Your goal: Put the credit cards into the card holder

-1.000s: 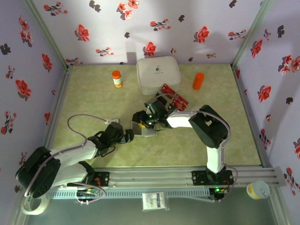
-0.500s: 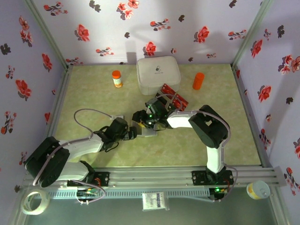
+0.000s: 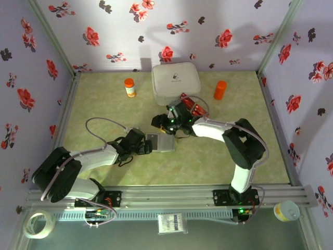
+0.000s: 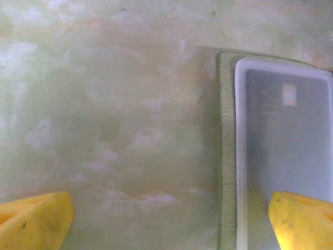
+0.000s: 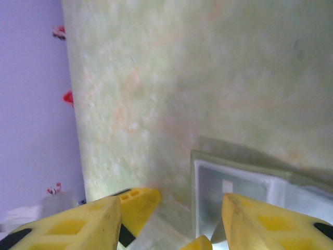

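The olive-green card holder (image 3: pixel 162 141) lies open and flat on the table, pale grey inside up. In the left wrist view, the holder's olive edge (image 4: pixel 225 156) frames a milky pocket with a dark shape and a small pale square behind it. My left gripper (image 3: pixel 148 147) is open at the holder's left edge, one fingertip (image 4: pixel 302 221) over the pocket and the other over bare table. My right gripper (image 3: pixel 162 124) hovers open and empty just behind the holder (image 5: pixel 234 177). Red credit cards (image 3: pixel 193 108) lie behind the right arm, partly hidden.
A big white rounded box (image 3: pixel 176 82) stands at the back centre. An orange pill bottle (image 3: pixel 130 87) is to its left and an orange cylinder (image 3: pixel 220 89) to its right. Flowered walls close off three sides.
My right gripper has drawn back from the holder toward the white box. The holder now lies flat and uncovered. My left gripper is still at its left edge.
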`<state>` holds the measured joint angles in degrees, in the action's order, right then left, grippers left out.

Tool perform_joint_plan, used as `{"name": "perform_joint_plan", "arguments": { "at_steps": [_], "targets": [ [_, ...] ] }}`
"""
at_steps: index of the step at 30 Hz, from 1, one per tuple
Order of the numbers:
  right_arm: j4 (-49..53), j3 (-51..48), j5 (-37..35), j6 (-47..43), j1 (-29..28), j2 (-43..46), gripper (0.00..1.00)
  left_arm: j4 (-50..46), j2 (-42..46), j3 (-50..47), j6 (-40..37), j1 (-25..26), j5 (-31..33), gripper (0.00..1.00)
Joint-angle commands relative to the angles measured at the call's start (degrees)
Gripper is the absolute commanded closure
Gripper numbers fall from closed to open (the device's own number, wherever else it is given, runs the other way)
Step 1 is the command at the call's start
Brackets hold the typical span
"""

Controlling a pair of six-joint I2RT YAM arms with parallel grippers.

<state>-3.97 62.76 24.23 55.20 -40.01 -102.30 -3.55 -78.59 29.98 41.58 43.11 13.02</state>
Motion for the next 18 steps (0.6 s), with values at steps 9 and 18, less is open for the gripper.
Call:
{"name": "perform_joint_plan", "arguments": {
  "at_steps": [9, 18],
  "targets": [
    [43.6, 22.1, -19.6, -35.7, 4.0, -0.9, 0.46, -4.0, -2.0, -1.0, 0.0, -0.4, 2.7, 0.02],
    [55.2, 34.1, -28.3, -45.3, 3.4, -10.8, 0.61, -3.5, -1.9, -1.9, 0.4, -0.4, 2.9, 0.02]
  ]
}}
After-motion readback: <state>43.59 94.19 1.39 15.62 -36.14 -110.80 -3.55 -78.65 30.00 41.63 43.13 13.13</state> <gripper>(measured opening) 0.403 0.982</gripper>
